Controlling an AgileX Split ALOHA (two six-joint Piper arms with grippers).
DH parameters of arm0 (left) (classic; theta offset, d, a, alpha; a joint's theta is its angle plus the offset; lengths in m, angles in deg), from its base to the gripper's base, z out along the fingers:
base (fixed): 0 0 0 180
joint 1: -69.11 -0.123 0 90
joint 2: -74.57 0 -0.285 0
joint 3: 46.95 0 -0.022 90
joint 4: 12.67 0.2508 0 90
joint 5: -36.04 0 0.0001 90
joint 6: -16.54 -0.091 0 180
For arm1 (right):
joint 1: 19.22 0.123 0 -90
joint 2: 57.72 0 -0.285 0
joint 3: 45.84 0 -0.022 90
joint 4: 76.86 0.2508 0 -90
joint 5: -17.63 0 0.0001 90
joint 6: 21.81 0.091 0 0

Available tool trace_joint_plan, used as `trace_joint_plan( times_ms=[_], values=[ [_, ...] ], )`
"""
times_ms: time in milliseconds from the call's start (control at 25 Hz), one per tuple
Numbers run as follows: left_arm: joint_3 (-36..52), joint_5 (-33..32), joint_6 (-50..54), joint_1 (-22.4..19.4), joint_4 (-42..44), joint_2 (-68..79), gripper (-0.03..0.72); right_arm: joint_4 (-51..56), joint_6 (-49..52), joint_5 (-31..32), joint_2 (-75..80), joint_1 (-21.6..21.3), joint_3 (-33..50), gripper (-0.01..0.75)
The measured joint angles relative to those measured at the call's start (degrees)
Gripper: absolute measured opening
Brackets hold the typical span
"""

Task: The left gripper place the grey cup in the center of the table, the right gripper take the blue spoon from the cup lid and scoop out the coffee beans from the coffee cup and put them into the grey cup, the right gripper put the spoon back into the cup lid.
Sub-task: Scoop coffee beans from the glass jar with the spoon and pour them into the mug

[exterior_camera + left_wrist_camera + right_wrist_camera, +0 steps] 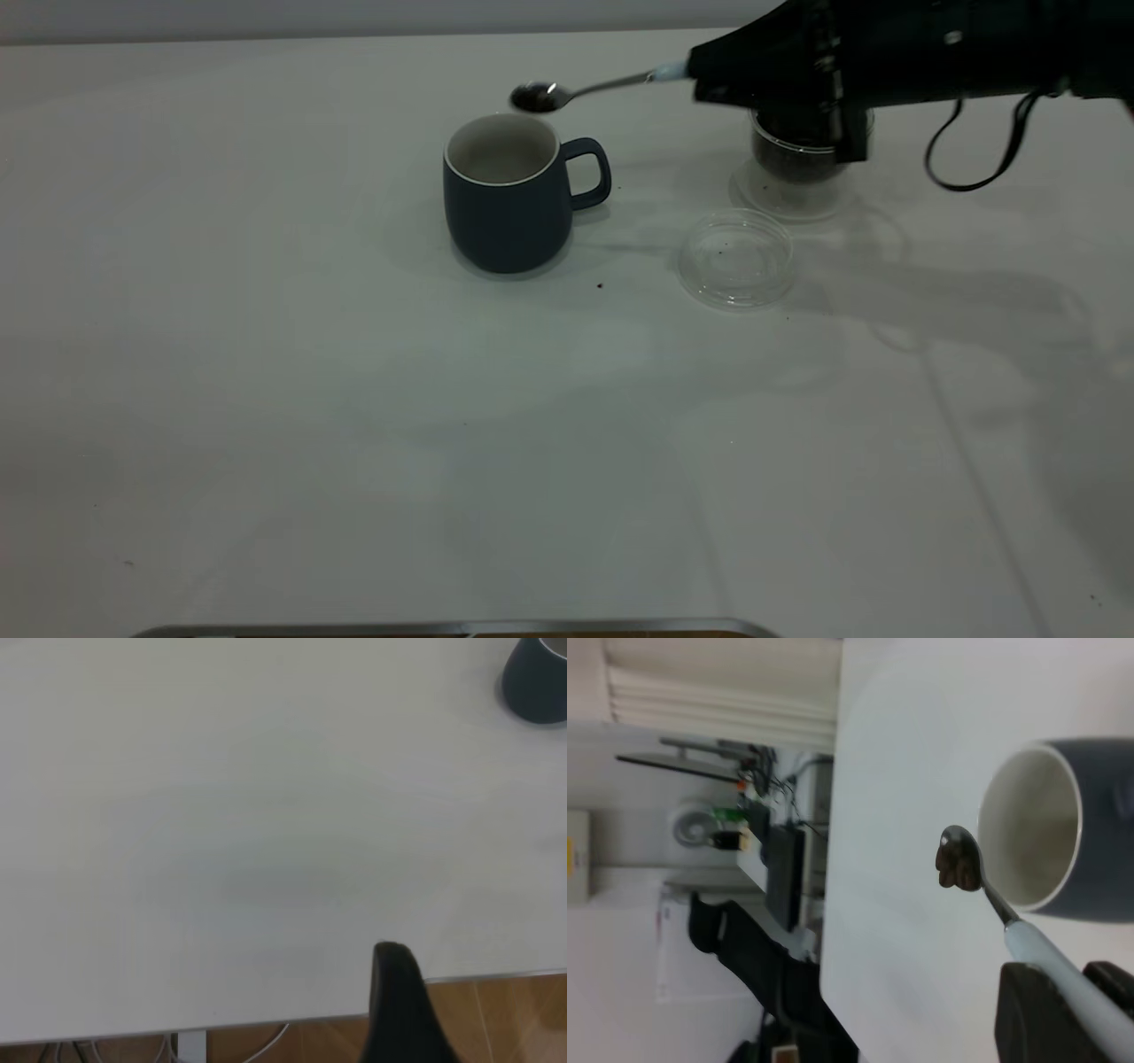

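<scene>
Right gripper (709,75) fingers clamping blue spoon (589,89) by handle, stiff and slippery, loose coffee beans (957,866) riding its bowl, hovering at 12 o'clock of grey cup (508,190) on worktop (354,425). Left gripper (403,1010) idling; fingers open.

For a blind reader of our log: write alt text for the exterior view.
The right pincer holds the blue spoon, loaded with coffee beans, level above the far rim of the grey cup on the white table. Behind the pincer stands the coffee cup, and the empty cup lid lies in front of it.
</scene>
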Motion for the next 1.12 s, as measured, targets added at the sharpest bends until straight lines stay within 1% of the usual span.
trace_joint_plan(
  times_ms=[120, 240, 400, 520, 640, 880, 960, 1040, 1120],
  values=[
    [0.0, 0.0, 0.0, 0.0, 0.0, 0.0, 0.517, 0.0, 0.0, -3.5, 0.0, 2.0, 0.0, 0.107],
    [0.0, 0.0, 0.0, 0.0, 0.0, 0.0, 0.517, -0.1, 0.1, -6.3, 0.1, 3.1, -0.8, 0.107],
    [0.0, 0.0, 0.0, 0.0, 0.0, 0.0, 0.517, 0.0, -0.1, -8.1, 0.1, 3.8, -3.2, 0.107],
    [0.0, 0.0, 0.0, 0.0, 0.0, 0.0, 0.517, 0.1, -2.5, -9.3, 0.2, 4.2, -4.6, 0.107],
    [0.0, 0.0, 0.0, 0.0, 0.0, 0.0, 0.517, 0.0, -9.6, -9.7, 0.2, 4.6, -5.1, 0.107],
    [0.0, 0.0, 0.1, 0.0, 0.0, 0.0, 0.517, 0.0, -34.3, -9.9, 0.2, 4.6, -5.1, 0.107],
    [0.0, 0.0, 0.1, 0.0, 0.0, 0.0, 0.517, 0.0, -40.9, -9.9, 0.2, 4.6, -5.1, 0.107],
    [0.0, 0.0, 0.1, 0.0, 0.0, 0.0, 0.517, 0.0, -44.5, -9.9, 0.2, 4.6, -5.1, 0.107],
    [0.0, 0.0, 0.1, 0.0, 0.0, 0.0, 0.517, 0.0, -43.6, -9.9, 0.2, 4.6, -5.1, 0.107]
  ],
)
